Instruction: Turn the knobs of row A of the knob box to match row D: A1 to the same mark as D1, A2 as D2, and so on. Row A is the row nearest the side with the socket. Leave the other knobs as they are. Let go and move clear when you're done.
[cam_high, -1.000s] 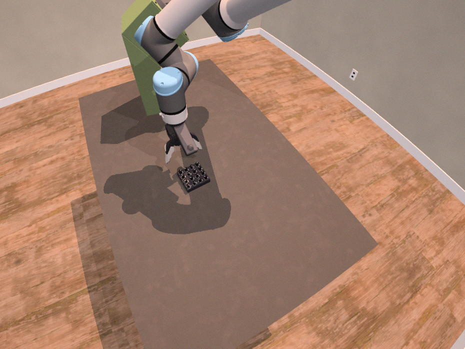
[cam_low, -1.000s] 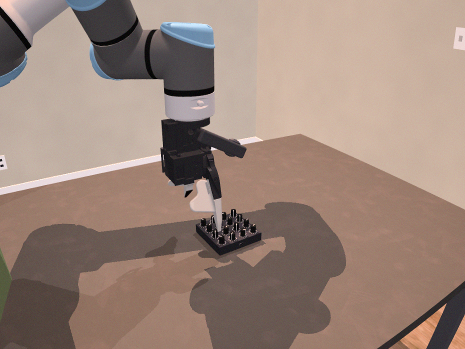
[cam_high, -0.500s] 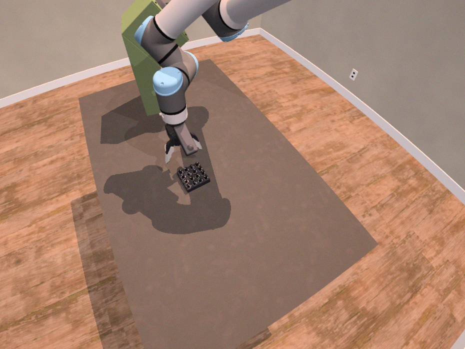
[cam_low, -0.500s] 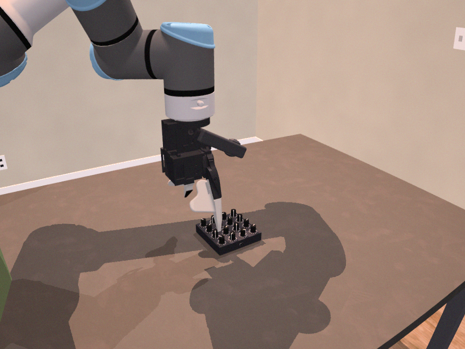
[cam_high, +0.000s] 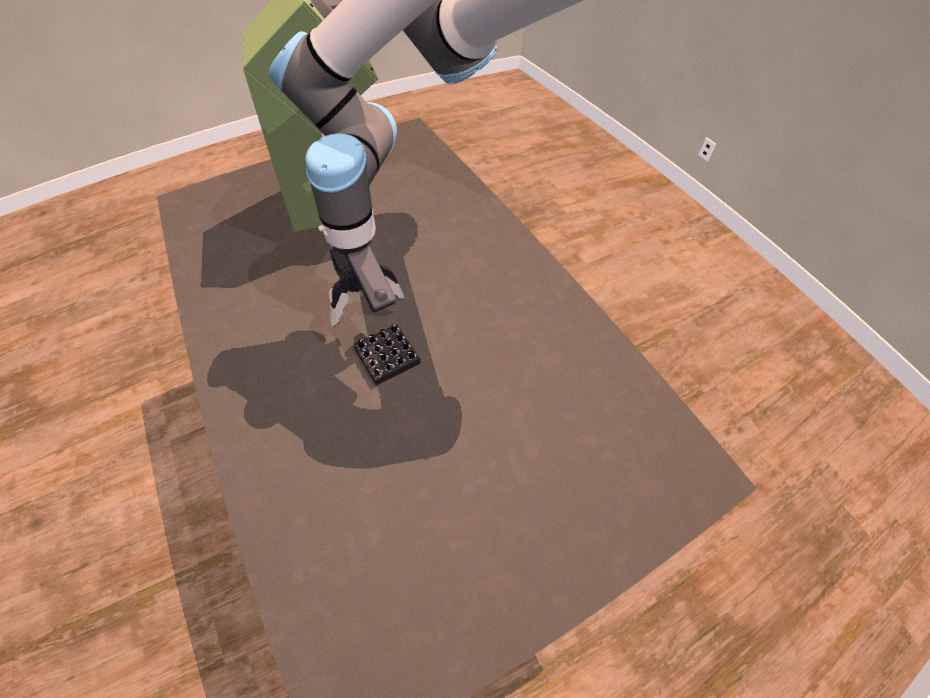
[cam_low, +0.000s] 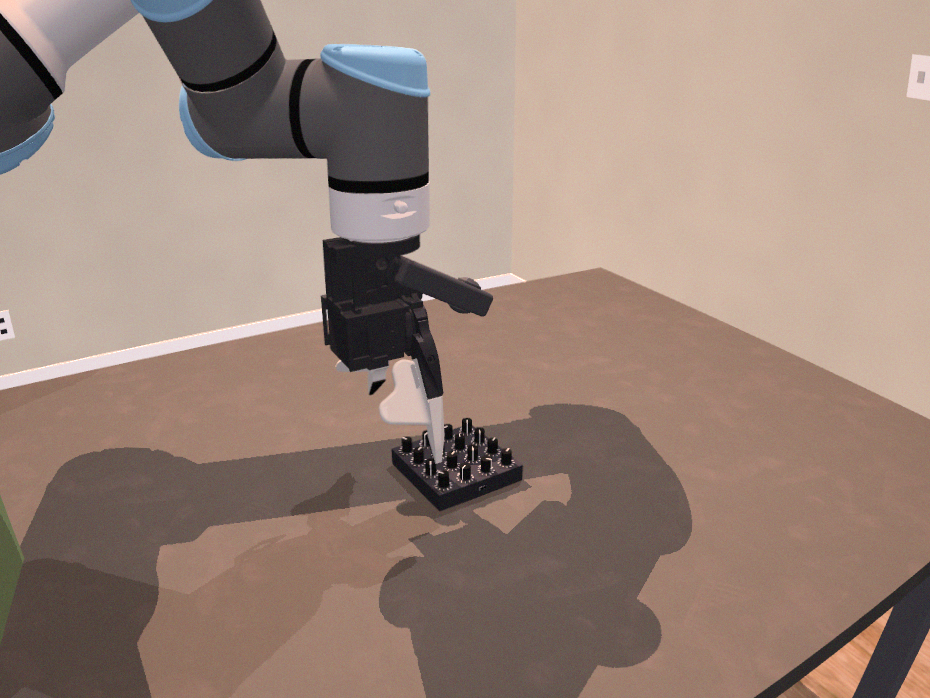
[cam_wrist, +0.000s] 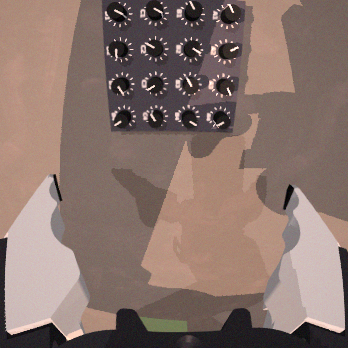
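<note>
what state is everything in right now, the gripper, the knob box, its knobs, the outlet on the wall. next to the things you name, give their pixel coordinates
gripper (cam_high: 368, 309) (cam_wrist: 175, 182): open, off the knobs
knob box (cam_high: 386, 354) (cam_low: 458, 464) (cam_wrist: 172, 67): flat on the table, upright
knobs: pointing different ways
wall outlet (cam_high: 706, 148): nothing plugged in

No displacement of the arm (cam_high: 343, 206) (cam_low: 379, 131), the gripper (cam_high: 367, 310) (cam_low: 406, 425) (cam_wrist: 175, 182) or the knob box (cam_high: 386, 353) (cam_low: 463, 496) (cam_wrist: 172, 67) was discernible between the earlier and present top and exterior views; any slight rotation of individual knobs was too small to verify
</note>
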